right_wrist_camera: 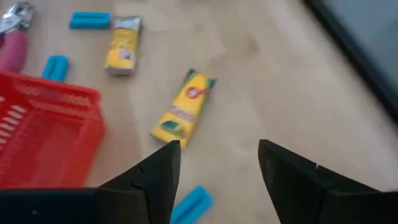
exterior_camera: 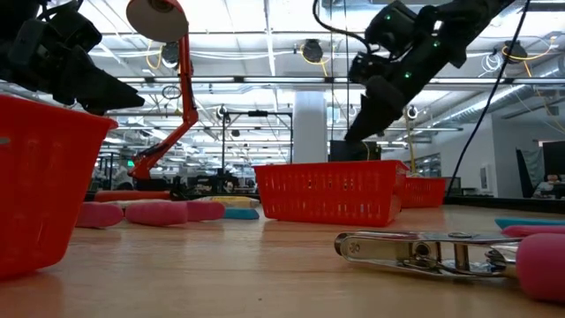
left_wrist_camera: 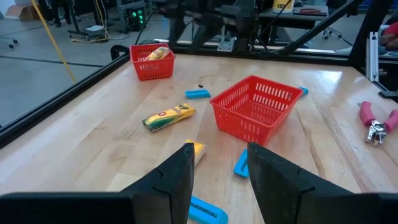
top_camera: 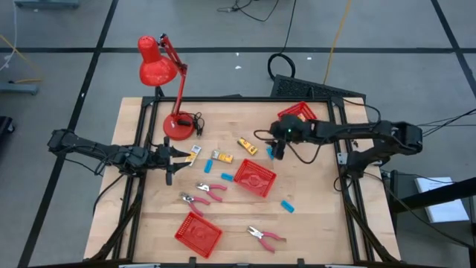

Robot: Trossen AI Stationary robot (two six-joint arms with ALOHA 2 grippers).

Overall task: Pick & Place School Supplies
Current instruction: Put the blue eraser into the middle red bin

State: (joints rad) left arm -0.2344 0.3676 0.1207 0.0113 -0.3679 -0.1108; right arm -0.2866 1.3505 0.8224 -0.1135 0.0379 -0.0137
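While right claw (right_wrist_camera: 217, 165) gapes over glossy rectangular yellow packet (right_wrist_camera: 183, 109), left claw (left_wrist_camera: 219, 168) spread above grained wood table (left_wrist_camera: 93, 137).

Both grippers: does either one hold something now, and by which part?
Nothing is held. The left gripper and the right gripper are both open, with nothing gripped between their fingers.

A red desk lamp (top_camera: 165, 78) and three red mesh baskets (top_camera: 254, 178) stand on the wooden table (top_camera: 312, 223).
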